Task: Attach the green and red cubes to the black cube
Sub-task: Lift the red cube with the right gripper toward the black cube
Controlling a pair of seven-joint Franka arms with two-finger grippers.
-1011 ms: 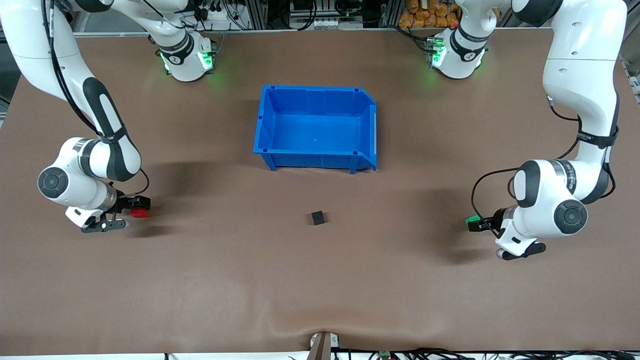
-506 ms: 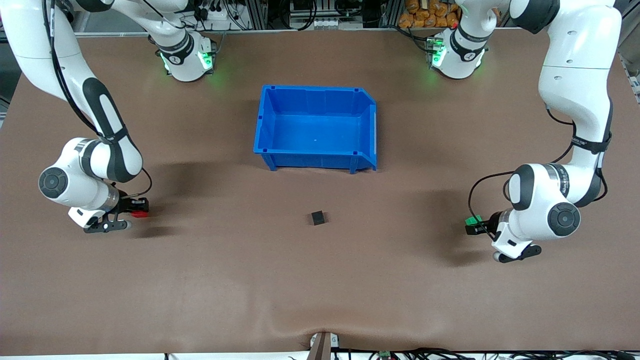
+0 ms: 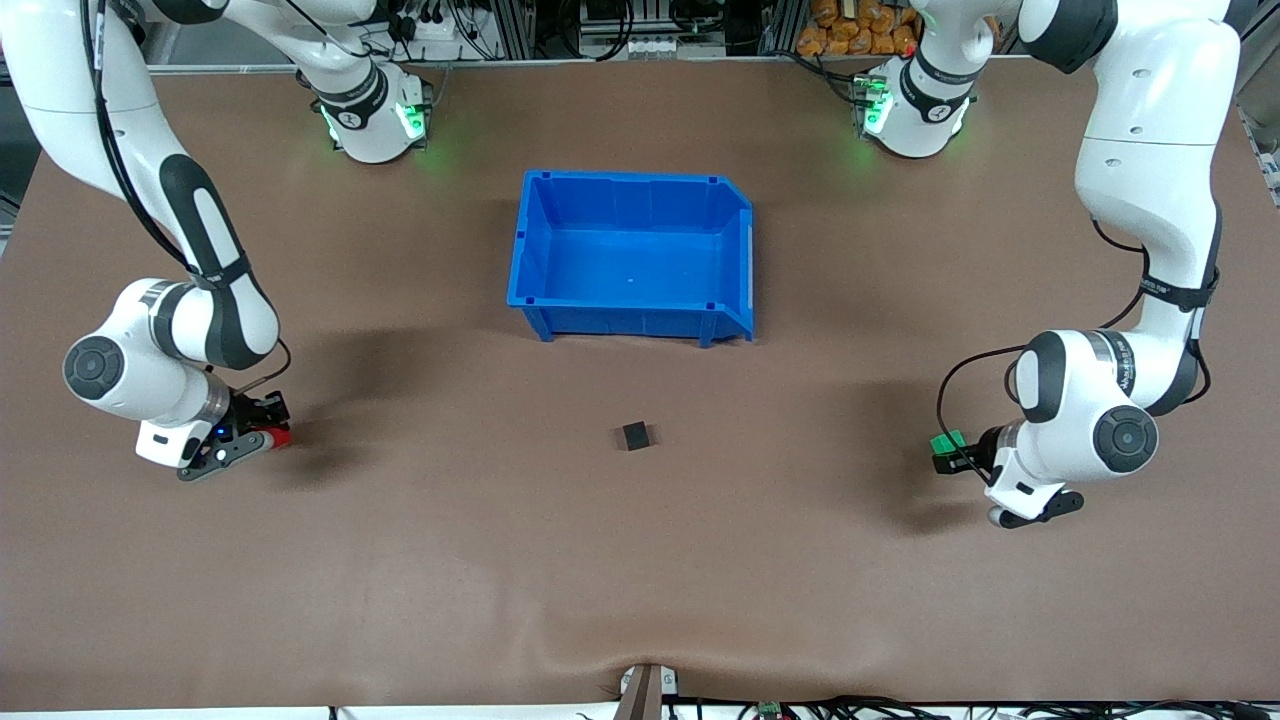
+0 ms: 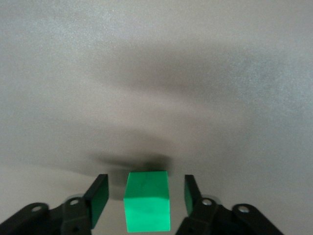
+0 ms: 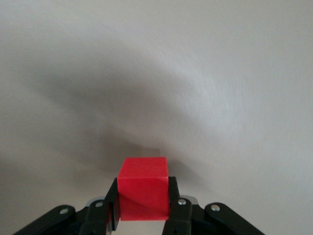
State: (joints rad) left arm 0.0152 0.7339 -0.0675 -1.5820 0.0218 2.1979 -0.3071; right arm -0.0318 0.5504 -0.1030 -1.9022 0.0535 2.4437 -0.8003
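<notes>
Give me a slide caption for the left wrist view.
Left gripper open around the green cube on the table, fingers not yet touching its sides.

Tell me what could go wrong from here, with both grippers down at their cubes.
1. The left gripper straddles the green cube with gaps on both sides, more on one; uneven closing may nudge it askew.
2. The right gripper pinches the red cube near its top; it might pivot on lifting.
3. The black cube sits loose; pressing from one side could slide it.
</notes>
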